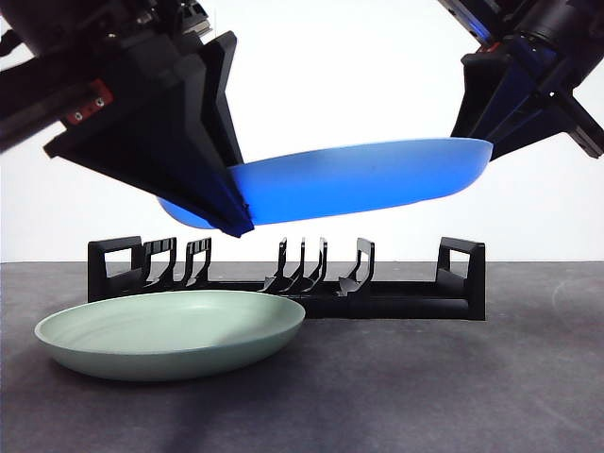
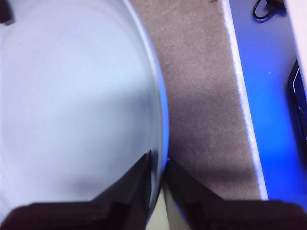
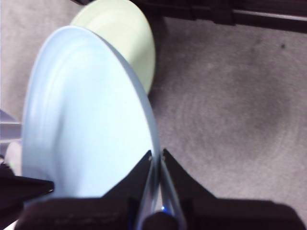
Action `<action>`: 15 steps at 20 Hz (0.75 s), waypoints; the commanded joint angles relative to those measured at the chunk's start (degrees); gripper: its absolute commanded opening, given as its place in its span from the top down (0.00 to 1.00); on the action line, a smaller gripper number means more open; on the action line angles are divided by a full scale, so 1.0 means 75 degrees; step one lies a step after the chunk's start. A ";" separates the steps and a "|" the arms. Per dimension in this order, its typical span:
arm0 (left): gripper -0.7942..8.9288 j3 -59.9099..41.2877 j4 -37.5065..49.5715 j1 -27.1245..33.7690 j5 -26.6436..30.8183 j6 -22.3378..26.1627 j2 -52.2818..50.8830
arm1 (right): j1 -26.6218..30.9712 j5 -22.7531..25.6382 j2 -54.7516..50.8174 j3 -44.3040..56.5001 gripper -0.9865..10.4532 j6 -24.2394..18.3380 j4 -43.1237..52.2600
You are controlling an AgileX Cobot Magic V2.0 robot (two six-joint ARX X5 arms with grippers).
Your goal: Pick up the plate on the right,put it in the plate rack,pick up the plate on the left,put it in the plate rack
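A light blue plate (image 1: 359, 179) hangs tilted in the air, its right end higher than its left, above the plate rack (image 1: 396, 304), held at both ends. My left gripper (image 1: 236, 203) is shut on its left rim, and the left wrist view shows the jaws of this gripper (image 2: 157, 163) pinching the edge of the plate (image 2: 72, 105). My right gripper (image 1: 481, 142) is shut on the right rim; its wrist view shows this gripper (image 3: 157, 155) clamping the plate (image 3: 86, 120). A pale green plate (image 1: 170, 330) lies flat on the table in front of the rack's left end, and the same green plate (image 3: 124, 33) shows beyond the blue one.
The black rack (image 3: 216, 9) stands across the back of the grey table mat (image 1: 453, 396). In the left wrist view the table's white edge (image 2: 244, 120) runs past, with blue floor and a black cable (image 2: 266, 8) beyond it.
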State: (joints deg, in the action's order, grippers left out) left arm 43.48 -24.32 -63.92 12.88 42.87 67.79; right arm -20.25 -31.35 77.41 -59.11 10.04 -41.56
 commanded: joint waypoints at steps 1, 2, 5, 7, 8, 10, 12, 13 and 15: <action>0.93 -0.0041 0.0038 0.0055 0.0044 -0.0303 0.0044 | -0.0052 -0.0423 -0.0026 -0.0207 0.92 -0.0015 0.0026; 0.93 -0.0041 0.0038 0.0055 0.0047 -0.0306 0.0044 | -0.0050 -0.0408 -0.0029 -0.0297 0.90 -0.0067 0.0035; 0.93 -0.0041 0.0090 0.0055 0.0093 -0.0329 0.0044 | 0.0082 -0.0385 -0.0111 -0.0702 0.67 -0.0157 0.0114; 0.93 -0.0041 0.0370 0.0055 0.0361 -0.0525 0.0044 | 0.0271 -0.0379 -0.0271 -0.1037 0.61 -0.0152 0.0181; 0.93 -0.0038 0.0565 0.0055 0.0525 -0.0574 0.0044 | 0.0376 -0.0379 -0.0399 -0.1174 0.61 -0.0125 0.0338; 0.93 -0.0032 0.1026 0.0070 0.0726 -0.0656 0.0041 | 0.0603 -0.0379 -0.0769 -0.1294 0.61 0.0093 0.0877; 0.93 0.0093 0.1466 0.0114 0.1070 -0.0933 0.0041 | 0.0816 -0.0350 -0.1285 -0.1294 0.61 0.0373 0.1623; 0.93 0.0274 0.1580 0.0166 0.1172 -0.1128 0.0041 | 0.0912 -0.0306 -0.1536 -0.1294 0.61 0.0463 0.1897; 0.93 0.0868 0.1722 0.0388 0.1308 -0.1504 0.0035 | 0.1075 0.0172 -0.1988 -0.1294 0.61 0.0475 0.2171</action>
State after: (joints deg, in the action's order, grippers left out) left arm 49.19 -13.39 -61.21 22.09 33.87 68.16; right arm -12.19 -30.00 62.13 -68.90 12.88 -25.50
